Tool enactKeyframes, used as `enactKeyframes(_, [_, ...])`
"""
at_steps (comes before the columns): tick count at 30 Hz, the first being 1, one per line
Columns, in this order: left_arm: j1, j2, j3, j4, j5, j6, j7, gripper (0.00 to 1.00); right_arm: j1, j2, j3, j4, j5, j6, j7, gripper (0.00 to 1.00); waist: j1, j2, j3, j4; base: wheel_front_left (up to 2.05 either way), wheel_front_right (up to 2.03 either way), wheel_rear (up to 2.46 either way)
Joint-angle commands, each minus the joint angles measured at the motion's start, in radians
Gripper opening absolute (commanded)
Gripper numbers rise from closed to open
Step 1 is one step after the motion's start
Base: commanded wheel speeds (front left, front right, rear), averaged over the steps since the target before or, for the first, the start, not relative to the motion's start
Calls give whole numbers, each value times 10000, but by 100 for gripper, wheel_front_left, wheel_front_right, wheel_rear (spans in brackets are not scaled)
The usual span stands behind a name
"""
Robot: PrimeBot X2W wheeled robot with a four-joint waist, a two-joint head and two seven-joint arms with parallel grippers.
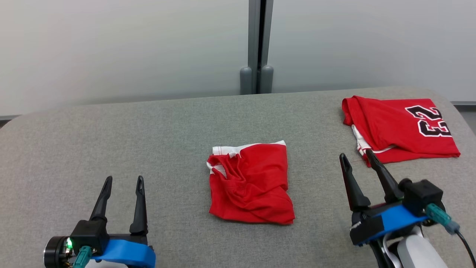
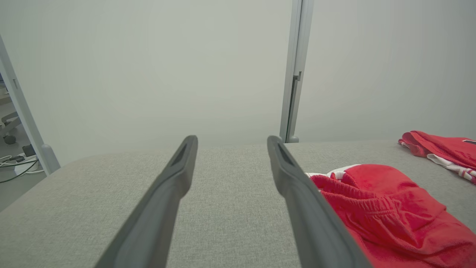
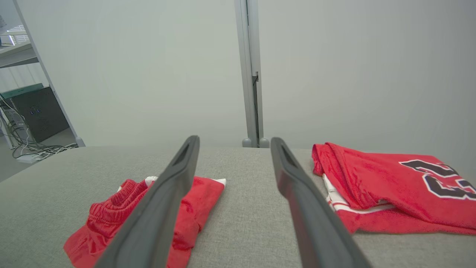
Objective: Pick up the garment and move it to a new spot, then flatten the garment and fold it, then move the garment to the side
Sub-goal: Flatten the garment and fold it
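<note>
Red shorts point(image 1: 253, 186), soft, light and apt to sag, crumpled at the middle of the grey table point(image 1: 148, 141), best pinched at the gathered waistband point(image 1: 227, 169); left gripper point(image 1: 124, 179) and right gripper point(image 1: 355, 154) spread wide and empty, folded jersey point(image 1: 394, 126) near the right one.

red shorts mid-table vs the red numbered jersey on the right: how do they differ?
Pose: the shorts sit bunched and creased, with the waistband rumpled; the jersey lies folded fairly flat.
Markings: the jersey shows a black, white-edged number; the shorts carry only white trim.
Place: the shorts are at the middle of the table; the jersey is near its far right corner.
Shared: both are red with white trim and rest on the grey table.
</note>
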Motion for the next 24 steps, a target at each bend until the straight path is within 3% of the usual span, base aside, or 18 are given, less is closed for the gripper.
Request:
enactKeyframes(1, [134,55,76,25,82,-10,-44,100,408,44,-143,-301,-157,1,-30,100,1,1,-118,-112,0,0,0])
enactKeyframes(12, [466,118,267,264,186,61,-44,100,1844,618,-1375,-1347,-636,1,-31,100,1,1,-328,-39,0,0,0])
enactKeyframes(24, [497,183,340,477,206,85,-44,100,1995,852,-1617,-1217,-1033,1,-31,100,1,1,-354,102,0,0,0])
